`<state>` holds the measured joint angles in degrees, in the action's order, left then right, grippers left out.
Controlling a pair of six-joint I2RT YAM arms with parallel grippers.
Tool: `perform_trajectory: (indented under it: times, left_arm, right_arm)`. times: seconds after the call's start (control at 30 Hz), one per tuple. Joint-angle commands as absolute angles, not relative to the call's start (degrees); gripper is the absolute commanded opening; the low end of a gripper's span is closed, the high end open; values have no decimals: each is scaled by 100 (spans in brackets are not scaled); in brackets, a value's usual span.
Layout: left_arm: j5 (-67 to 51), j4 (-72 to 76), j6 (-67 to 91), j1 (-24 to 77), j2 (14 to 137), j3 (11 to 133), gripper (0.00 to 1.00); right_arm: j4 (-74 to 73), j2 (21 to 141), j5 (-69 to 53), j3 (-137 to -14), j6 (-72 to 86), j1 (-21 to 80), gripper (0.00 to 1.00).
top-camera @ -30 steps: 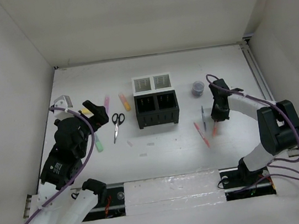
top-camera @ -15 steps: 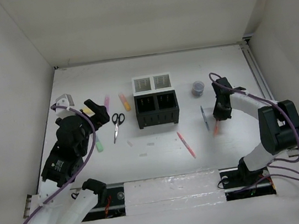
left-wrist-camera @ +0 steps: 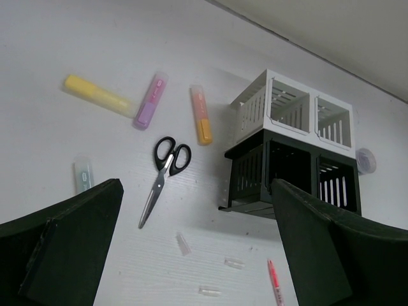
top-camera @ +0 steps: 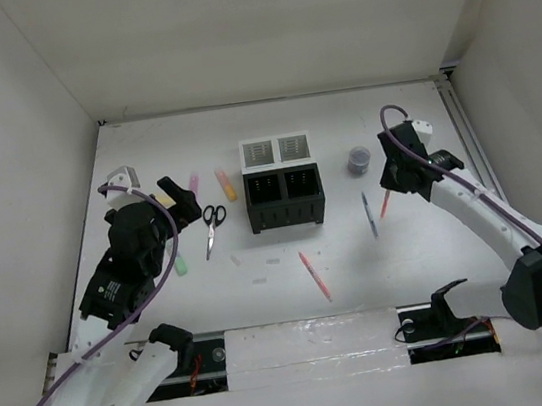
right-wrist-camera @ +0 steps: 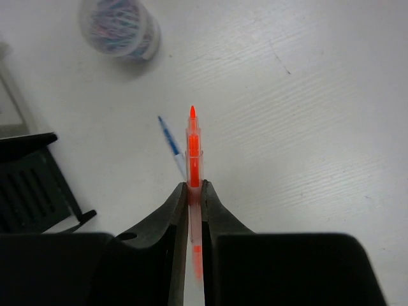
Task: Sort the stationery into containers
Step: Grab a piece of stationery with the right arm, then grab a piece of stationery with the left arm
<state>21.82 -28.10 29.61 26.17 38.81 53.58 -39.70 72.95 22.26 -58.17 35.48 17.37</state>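
My right gripper (top-camera: 388, 189) (right-wrist-camera: 194, 186) is shut on a thin orange pen (right-wrist-camera: 193, 150) (top-camera: 384, 205) and holds it above the table, right of the organiser. A blue-grey pen (top-camera: 368, 213) (right-wrist-camera: 171, 145) lies under it. A red pen (top-camera: 313, 275) (left-wrist-camera: 275, 281) lies in front of the organiser block, two white compartments (top-camera: 276, 150) (left-wrist-camera: 293, 105) behind two black ones (top-camera: 284, 197) (left-wrist-camera: 290, 172). My left gripper (top-camera: 177, 198) is open and empty over the highlighters: yellow (left-wrist-camera: 99, 95), pink (left-wrist-camera: 150, 101), orange (left-wrist-camera: 201, 115), green (top-camera: 180, 265). Black-handled scissors (top-camera: 212, 225) (left-wrist-camera: 162, 174) lie beside them.
A small round grey tub (top-camera: 358, 159) (right-wrist-camera: 120, 29) stands right of the organiser. Several small clear caps (left-wrist-camera: 183, 243) lie in front of the scissors. White walls enclose the table on three sides.
My right gripper has lifted the orange pen off the table and moved back and up. The red pen has rolled left, toward the front of the organiser. My left arm shifted slightly.
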Motion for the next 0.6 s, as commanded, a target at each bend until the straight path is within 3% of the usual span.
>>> perform_trajectory:
  times: [0.0, 0.3, 0.43, 0.57]
  left_arm:
    - [2232, -2672, 2944, 2637, 3973, 5432, 100]
    - [2171, -2927, 3286, 2637, 4157, 5651, 100]
    - [1821, -2927, 3445, 2637, 4157, 5651, 100]
    - [1154, -2699, 3445, 2637, 4157, 5704, 100]
  right_arm:
    - [-4315, 7120, 2741, -6178, 3744, 2353, 0]
    - [-3684, 6172, 2374, -6206, 3193, 3681, 0]
    - [-3147, 5801, 1672, -5960, 2587, 4131, 0]
    - [-2175, 5468, 162, -5468, 1996, 4280, 0]
